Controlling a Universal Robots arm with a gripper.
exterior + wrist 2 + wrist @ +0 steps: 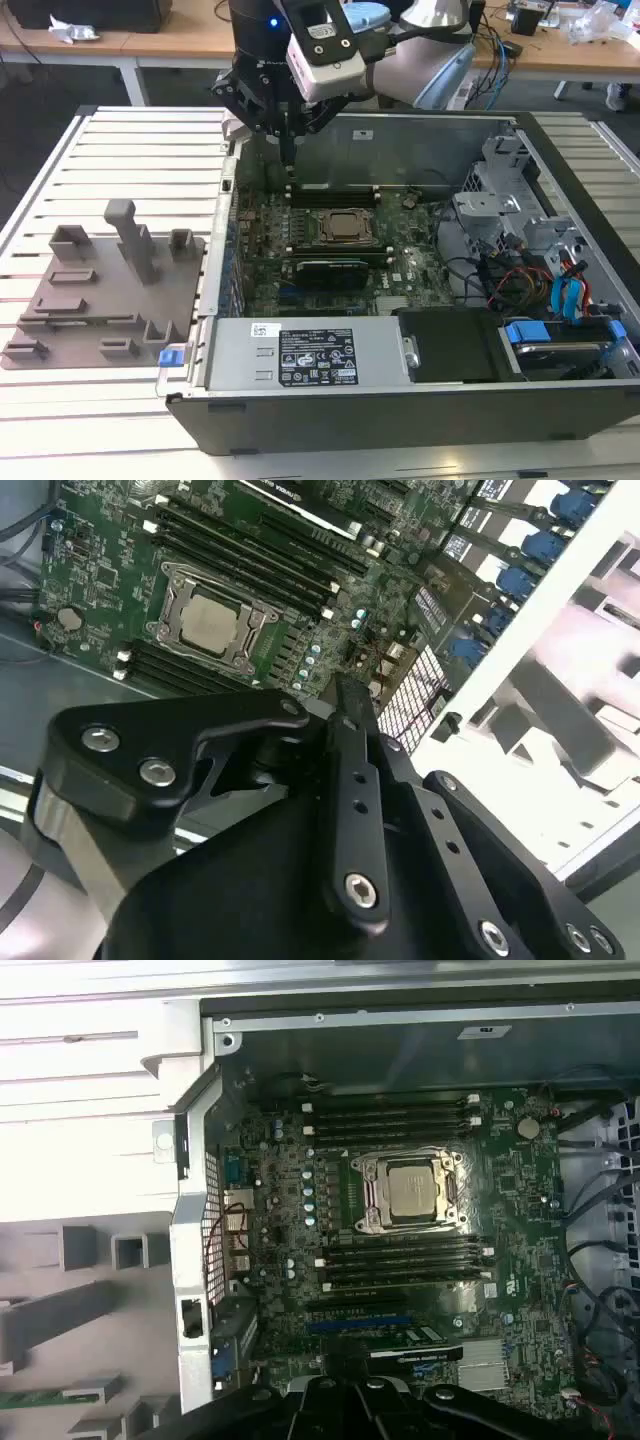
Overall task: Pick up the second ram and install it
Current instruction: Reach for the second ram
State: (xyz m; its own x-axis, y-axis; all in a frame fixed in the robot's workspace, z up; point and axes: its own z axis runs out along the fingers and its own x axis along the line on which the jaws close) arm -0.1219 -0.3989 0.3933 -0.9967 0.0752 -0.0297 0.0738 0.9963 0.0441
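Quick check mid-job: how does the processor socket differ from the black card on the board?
The socket is roughly square, with a silver metal frame and lid; the card is a long, narrow black strip. The socket sits between the rows of memory slots; the card lies outside them, nearer the power supply. Both are mounted on the green board.

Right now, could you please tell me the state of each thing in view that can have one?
Computer case: open, side panel off.
Processor socket: frame closed over the processor, no cooler.
Graphics card: seated in the motherboard.
Second ram: lying on the grey plate, outside the case, ungripped.
Gripper: shut, empty, above the motherboard.
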